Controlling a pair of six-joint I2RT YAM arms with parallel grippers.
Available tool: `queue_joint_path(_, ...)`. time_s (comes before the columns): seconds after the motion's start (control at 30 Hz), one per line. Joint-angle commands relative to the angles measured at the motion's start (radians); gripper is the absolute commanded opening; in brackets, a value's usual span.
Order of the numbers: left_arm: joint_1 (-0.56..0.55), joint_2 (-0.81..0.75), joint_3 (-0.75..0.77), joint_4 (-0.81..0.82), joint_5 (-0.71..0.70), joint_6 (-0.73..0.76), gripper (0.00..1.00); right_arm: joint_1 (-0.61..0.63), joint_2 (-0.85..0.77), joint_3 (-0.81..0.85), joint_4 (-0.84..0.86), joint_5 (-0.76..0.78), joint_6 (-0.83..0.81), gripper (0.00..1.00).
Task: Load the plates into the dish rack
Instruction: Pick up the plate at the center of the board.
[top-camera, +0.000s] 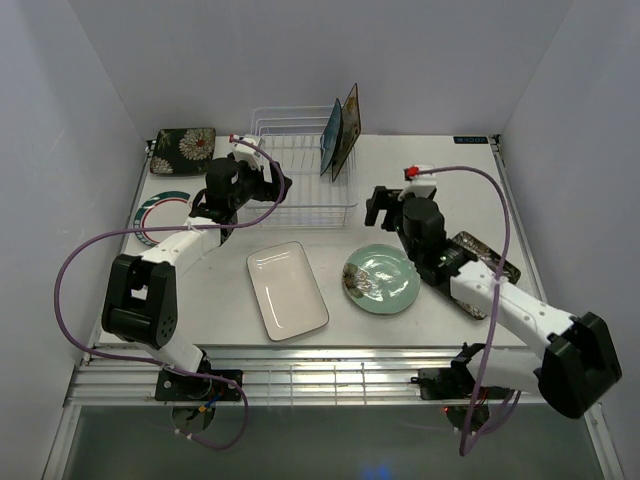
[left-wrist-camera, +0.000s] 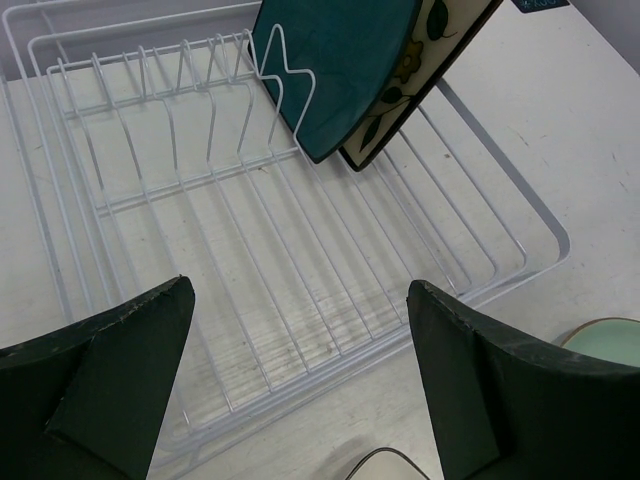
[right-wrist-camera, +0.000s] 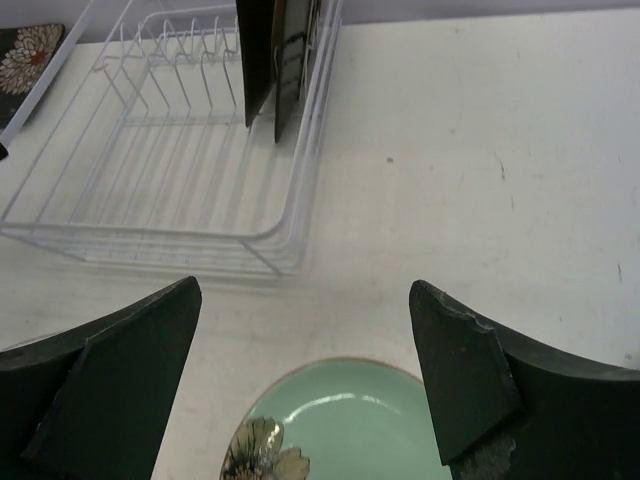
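Note:
The white wire dish rack (top-camera: 300, 170) stands at the back middle. Upright in its right end are a teal square plate (top-camera: 331, 137) and a floral square plate (top-camera: 348, 130). A white rectangular plate (top-camera: 287, 289) and a round mint-green plate (top-camera: 382, 279) lie flat in front. My left gripper (top-camera: 281, 184) hangs open over the rack's front rail (left-wrist-camera: 330, 350), holding nothing. Between rack and mint plate (right-wrist-camera: 350, 425), my right gripper (top-camera: 383, 210) is open and empty. A dark floral plate (top-camera: 183, 150) lies at the back left.
A round white green-rimmed plate (top-camera: 160, 212) lies under the left arm, partly hidden. Another dark plate (top-camera: 492, 266) shows beneath the right forearm. White walls close in the table on three sides. The rack's left slots (left-wrist-camera: 150, 110) hold nothing.

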Motion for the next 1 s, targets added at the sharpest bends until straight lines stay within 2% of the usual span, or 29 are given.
queue_joint_path(0.0,0.004,-0.059,-0.006,-0.009,0.046,-0.003,0.98,-0.006,-0.180,-0.127,-0.018,-0.043,0.113,0.90)
queue_joint_path(0.13,-0.007,-0.049,-0.008,-0.008,0.094,-0.016,0.98,-0.006,-0.351,-0.300,-0.071,-0.077,0.198,0.90)
queue_joint_path(0.37,-0.028,-0.062,-0.020,-0.006,0.089,-0.011,0.98,-0.006,-0.632,-0.498,-0.217,-0.081,0.389,0.92)
queue_joint_path(0.57,-0.033,-0.072,-0.026,-0.004,0.095,-0.013,0.98,-0.006,-0.822,-0.532,-0.481,0.028,0.546,0.98)
queue_joint_path(0.6,-0.036,-0.071,-0.026,-0.003,0.099,-0.014,0.98,-0.007,-0.856,-0.532,-0.519,0.049,0.622,0.99)
queue_joint_path(0.77,-0.048,-0.068,-0.029,-0.003,0.097,-0.013,0.98,-0.006,-0.901,-0.544,-0.636,0.058,0.739,1.00)
queue_joint_path(0.83,-0.062,-0.069,-0.032,-0.003,0.068,-0.008,0.98,-0.006,-0.878,-0.537,-0.670,0.049,0.846,0.99)
queue_joint_path(0.97,-0.115,-0.083,-0.048,0.003,0.027,0.026,0.98,-0.006,-0.792,-0.503,-0.728,-0.010,0.913,0.99)
